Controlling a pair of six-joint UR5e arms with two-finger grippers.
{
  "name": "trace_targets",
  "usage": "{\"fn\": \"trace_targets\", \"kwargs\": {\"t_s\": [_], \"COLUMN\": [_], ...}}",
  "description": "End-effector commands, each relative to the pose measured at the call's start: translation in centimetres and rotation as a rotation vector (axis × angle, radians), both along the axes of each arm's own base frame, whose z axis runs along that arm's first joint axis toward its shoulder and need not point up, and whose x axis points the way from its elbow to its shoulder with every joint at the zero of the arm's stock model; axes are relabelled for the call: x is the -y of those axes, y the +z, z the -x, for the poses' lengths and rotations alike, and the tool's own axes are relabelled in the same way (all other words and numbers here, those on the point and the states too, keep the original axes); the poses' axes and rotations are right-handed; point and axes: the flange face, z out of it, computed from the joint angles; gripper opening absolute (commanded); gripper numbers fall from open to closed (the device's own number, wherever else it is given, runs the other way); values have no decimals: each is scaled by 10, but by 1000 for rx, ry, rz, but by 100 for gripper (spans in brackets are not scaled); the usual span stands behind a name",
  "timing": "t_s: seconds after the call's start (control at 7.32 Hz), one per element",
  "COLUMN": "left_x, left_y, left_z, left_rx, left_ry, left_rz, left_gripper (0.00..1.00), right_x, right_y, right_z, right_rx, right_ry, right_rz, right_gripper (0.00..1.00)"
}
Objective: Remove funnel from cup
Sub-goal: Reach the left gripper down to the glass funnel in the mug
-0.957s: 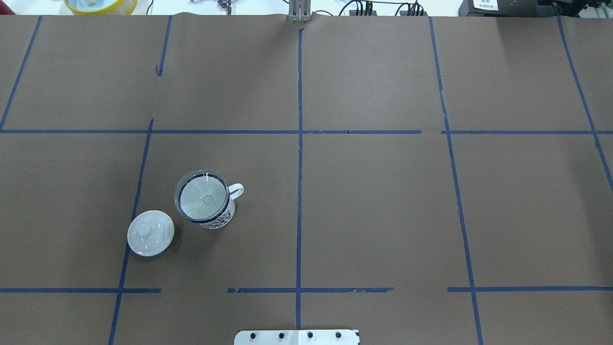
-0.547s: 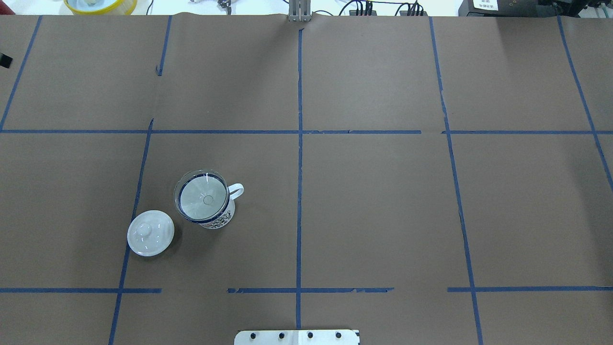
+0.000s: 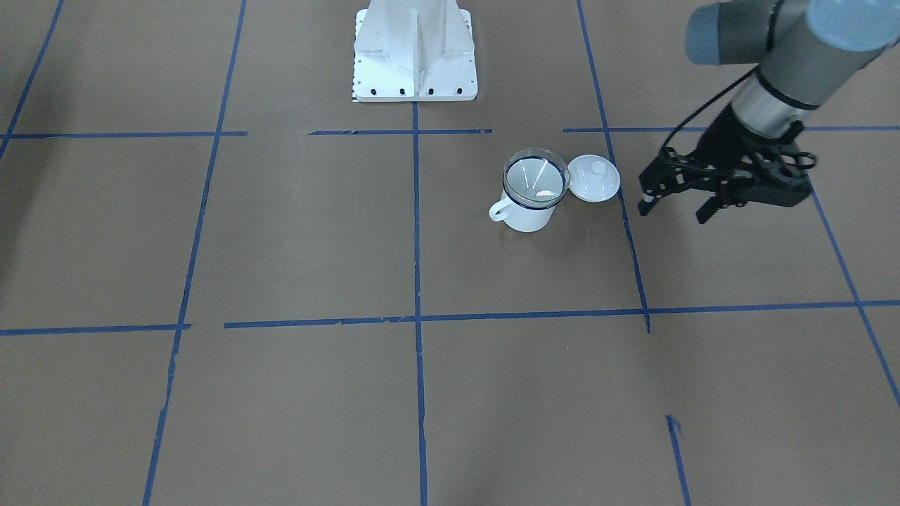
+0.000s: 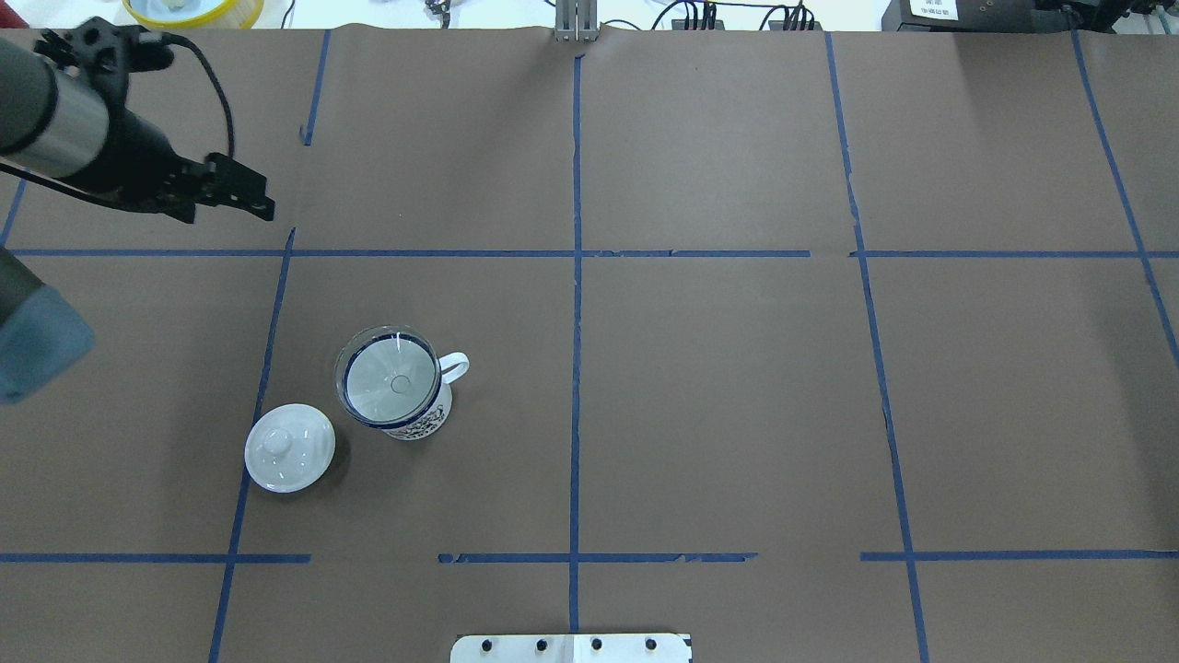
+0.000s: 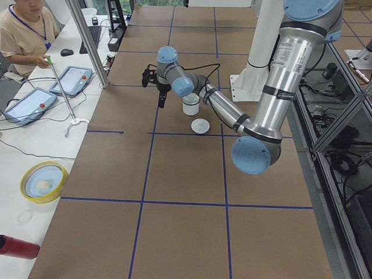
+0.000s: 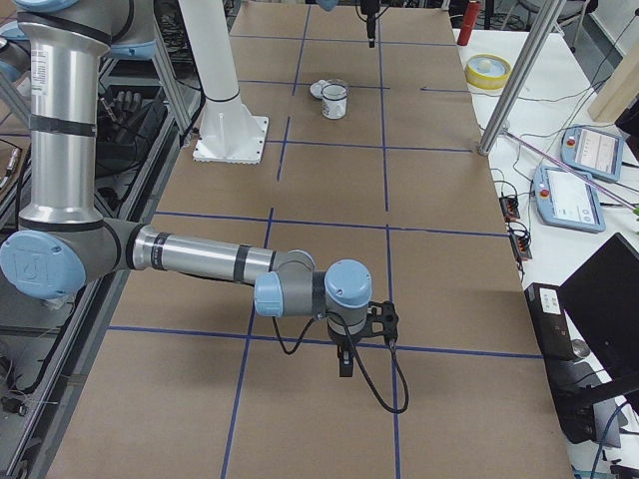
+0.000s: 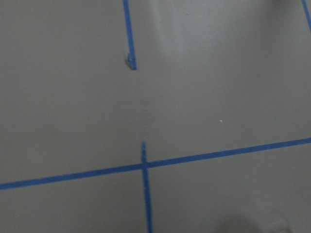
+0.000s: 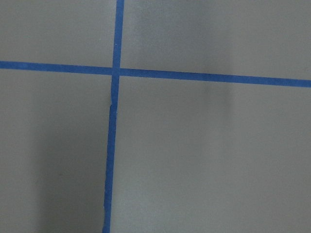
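Funnel: the funnel (image 4: 391,378) sits in the cup (image 4: 419,425), its wide rim on the cup's blue rim and its spout down inside.
Cup: upright on the counter (image 4: 737,414), in the left half and nearer the robot-side edge than the far edge. Its handle points toward the right edge.
Lid: a white knobbed lid (image 4: 289,447) lies just beside the cup, on the side of the left edge.
Left tool: the left tool (image 3: 673,209) has its fingers spread with nothing between them. It hangs above the counter out toward the left edge, well apart from cup and funnel.
Right tool: the right tool (image 6: 344,367) is low over the counter near the right edge, far from the cup. It shows only in a side view, and it is spread.
Done: 0 of the removal – nothing is touched or gripped, and the funnel is fully seated.
Left: all of it, by my reading – bring a tool over the cup, take the funnel's rim, lift until the spout clears the cup, set it on the counter.
Likely arm: the left, being the nearer of the 2.
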Motion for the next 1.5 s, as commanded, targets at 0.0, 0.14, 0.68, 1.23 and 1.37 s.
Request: {"fn": "trace_targets", "kwargs": {"t_s": [0.0,0.14,0.68,1.23,1.37], "left_x": [-34,-53,-97,-102,-102], "left_y": [-66,-73,-68,-67,-67], "left_z": [-87,-114,-170,-174,-175], "left_rx": [50,63,101,103,104], "left_ry": [-27,-40,-24,-13,-13], "left_rz": [103,138,138,141,141], "left_gripper": [100,100,87,15,14], "right_x": [0,0,0,0,0], "right_y": [0,0,0,0,0], "right_z": [0,0,0,0,0], "right_rx": [0,0,0,0,0], "right_ry": [0,0,0,0,0], "right_rz": [0,0,0,0,0], "right_gripper": [100,100,100,100,100]}}
